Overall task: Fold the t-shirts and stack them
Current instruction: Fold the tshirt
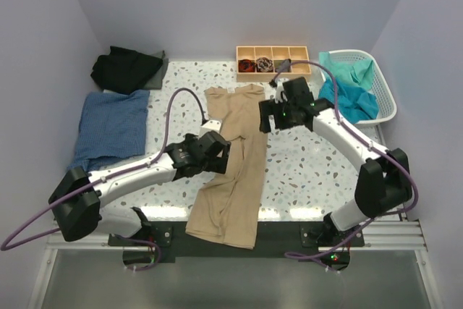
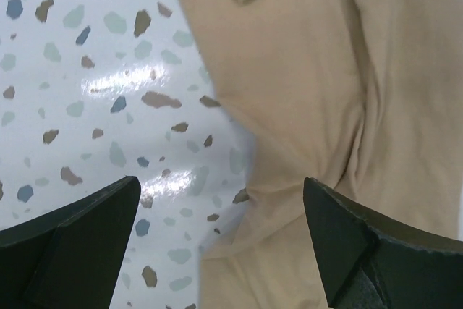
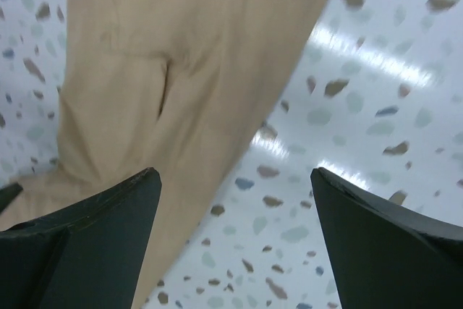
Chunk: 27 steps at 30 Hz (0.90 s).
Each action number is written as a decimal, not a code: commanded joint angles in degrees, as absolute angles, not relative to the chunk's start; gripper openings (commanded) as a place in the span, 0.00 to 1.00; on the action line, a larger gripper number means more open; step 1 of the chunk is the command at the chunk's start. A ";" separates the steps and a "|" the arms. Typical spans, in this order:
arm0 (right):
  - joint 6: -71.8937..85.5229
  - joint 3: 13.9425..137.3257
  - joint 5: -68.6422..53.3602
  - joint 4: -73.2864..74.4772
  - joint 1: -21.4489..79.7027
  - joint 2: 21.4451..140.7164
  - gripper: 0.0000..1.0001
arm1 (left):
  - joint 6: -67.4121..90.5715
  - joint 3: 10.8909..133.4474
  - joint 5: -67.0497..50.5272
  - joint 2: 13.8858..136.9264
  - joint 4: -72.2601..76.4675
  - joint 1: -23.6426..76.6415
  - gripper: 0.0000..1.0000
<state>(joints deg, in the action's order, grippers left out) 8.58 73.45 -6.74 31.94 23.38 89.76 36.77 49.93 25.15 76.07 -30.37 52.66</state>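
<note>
**A:** Where's the tan t-shirt (image 1: 233,171)?

**B:** In the middle of the desk (image 1: 304,171), lying as a long narrow strip. Its far end is near the wooden tray (image 1: 247,75), and its near end runs past the desk's near edge.

**A:** And the left tool (image 1: 219,154)?

**B:** It's over the strip's left edge with its fingers wide apart and nothing clamped. From the wrist, the left tool (image 2: 222,186) frames creased tan cloth (image 2: 325,92) on one side and speckled desk (image 2: 87,85) on the other. I can't tell whether the fingers touch the cloth.

**A:** The right tool (image 1: 266,116)?

**B:** Its fingers are spread too and it grips nothing. It's at the strip's right edge, farther up. Its own camera is blurred: the right tool (image 3: 235,175), tan cloth (image 3: 181,56) on the left, desk (image 3: 376,106) on the right. The fingers' bases run out of the picture at the bottom.

**A:** The other shirts?

**B:** The denim-blue t-shirt (image 1: 110,124) lies flat at the left, with a corner behind the left arm. The black t-shirt (image 1: 124,69) is heaped behind it, its shape unreadable. The teal t-shirt (image 1: 351,95) is bunched in the laundry basket (image 1: 388,106), partly hidden by the right arm.

**A:** What's in the tray?

**B:** The contents are too small to make out.
</note>
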 commanded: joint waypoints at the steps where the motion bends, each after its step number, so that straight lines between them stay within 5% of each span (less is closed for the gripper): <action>1: 13.18 61.37 -12.74 29.09 25.66 81.93 0.89 | 30.43 54.12 24.96 78.02 -15.31 51.77 1.00; 12: 16.52 48.96 -10.73 34.89 26.54 68.65 0.89 | 20.04 79.78 7.13 101.23 -6.68 37.80 1.00; 20: 16.87 50.54 -8.88 37.35 26.54 67.06 0.89 | 21.00 82.62 -9.12 111.53 -2.03 33.23 1.00; 27: 16.52 50.36 -9.75 36.21 26.54 68.82 0.89 | 20.48 83.15 -11.87 114.87 -0.97 32.08 1.00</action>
<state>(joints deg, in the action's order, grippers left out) 16.03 49.34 -9.78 36.51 26.52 68.29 21.85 80.58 -8.01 114.56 -6.24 32.88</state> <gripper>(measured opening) 0.888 0.998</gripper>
